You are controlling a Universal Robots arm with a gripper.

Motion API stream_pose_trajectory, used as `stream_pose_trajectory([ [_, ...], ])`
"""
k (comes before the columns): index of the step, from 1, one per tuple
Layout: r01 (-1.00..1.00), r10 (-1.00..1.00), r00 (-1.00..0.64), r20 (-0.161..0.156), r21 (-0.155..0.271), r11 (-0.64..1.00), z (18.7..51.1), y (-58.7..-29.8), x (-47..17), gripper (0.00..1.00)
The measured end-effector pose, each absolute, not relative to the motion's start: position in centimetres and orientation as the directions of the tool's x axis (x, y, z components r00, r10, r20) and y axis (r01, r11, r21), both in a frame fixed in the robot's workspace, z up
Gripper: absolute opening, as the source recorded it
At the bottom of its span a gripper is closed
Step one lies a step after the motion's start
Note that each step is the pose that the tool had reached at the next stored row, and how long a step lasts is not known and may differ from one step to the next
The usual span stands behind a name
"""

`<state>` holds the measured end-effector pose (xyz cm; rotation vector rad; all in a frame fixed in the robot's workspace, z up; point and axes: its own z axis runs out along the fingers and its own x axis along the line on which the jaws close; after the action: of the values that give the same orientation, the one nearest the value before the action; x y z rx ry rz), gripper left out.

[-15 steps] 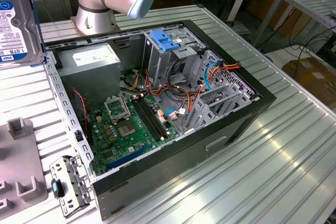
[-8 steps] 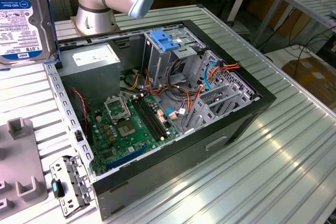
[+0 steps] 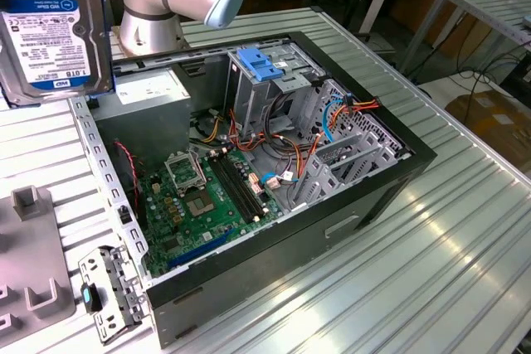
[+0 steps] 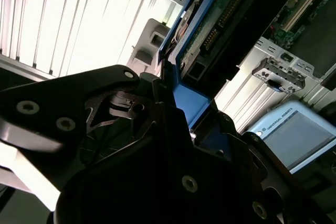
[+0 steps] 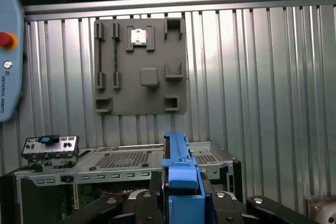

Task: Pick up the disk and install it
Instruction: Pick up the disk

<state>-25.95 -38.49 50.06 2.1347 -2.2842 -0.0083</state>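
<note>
The disk (image 3: 50, 31) hangs high at the exterior view's upper left, close to the camera, its white and blue label facing out and a blue carrier edge along its side. It is off to the side of the open computer case (image 3: 390, 184), not over the drive bay. In the first wrist view my gripper (image 5: 181, 195) is shut on the blue carrier (image 5: 178, 161), seen edge-on between the black fingers. The second wrist view shows the gripper (image 4: 176, 103) clamped on the same blue frame, with the disk's green circuit-board underside (image 4: 220, 19) beyond it.
Inside the case are a drive cage with a light-blue ribbed latch (image 3: 261, 64), a grey power supply (image 3: 149, 89), a green motherboard (image 3: 207, 196) and loose cables. A grey fixture plate (image 3: 29, 254) and a small metal bracket (image 3: 108, 292) lie beside the case. A teach pendant (image 5: 8, 56) rests nearby.
</note>
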Motion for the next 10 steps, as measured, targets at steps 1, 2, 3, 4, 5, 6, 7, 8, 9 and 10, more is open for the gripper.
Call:
stream_pose_trajectory([
  [1,-0.998,-0.998,-0.067,0.007,0.014,0.068,50.1,-38.5,-25.5,0.37],
  [2,-0.998,-0.998,-0.067,0.008,0.014,0.068,50.1,-38.5,-25.2,0.37],
  [3,-0.998,-0.998,-0.067,0.007,0.014,0.068,50.1,-38.5,-25.0,0.37],
  [4,-0.998,-0.998,-0.067,0.007,0.014,0.067,50.1,-38.5,-24.8,0.37],
  [5,-0.998,-0.998,-0.067,0.007,0.014,0.068,50.1,-38.5,-24.5,0.37],
  [6,-0.998,-0.998,-0.067,0.008,0.014,0.068,50.1,-38.5,-24.3,0.37],
  [7,-0.998,-0.998,-0.067,0.007,0.014,0.068,50.0,-38.5,-24.2,0.37],
  [8,-0.998,-0.998,-0.067,0.008,0.014,0.068,50.0,-38.6,-24.1,0.37],
  [9,-0.998,-0.998,-0.067,0.008,0.014,0.068,50.0,-38.6,-23.9,0.37],
  [10,-0.998,-0.998,-0.067,0.008,0.014,0.068,50.0,-38.6,-23.8,0.37],
])
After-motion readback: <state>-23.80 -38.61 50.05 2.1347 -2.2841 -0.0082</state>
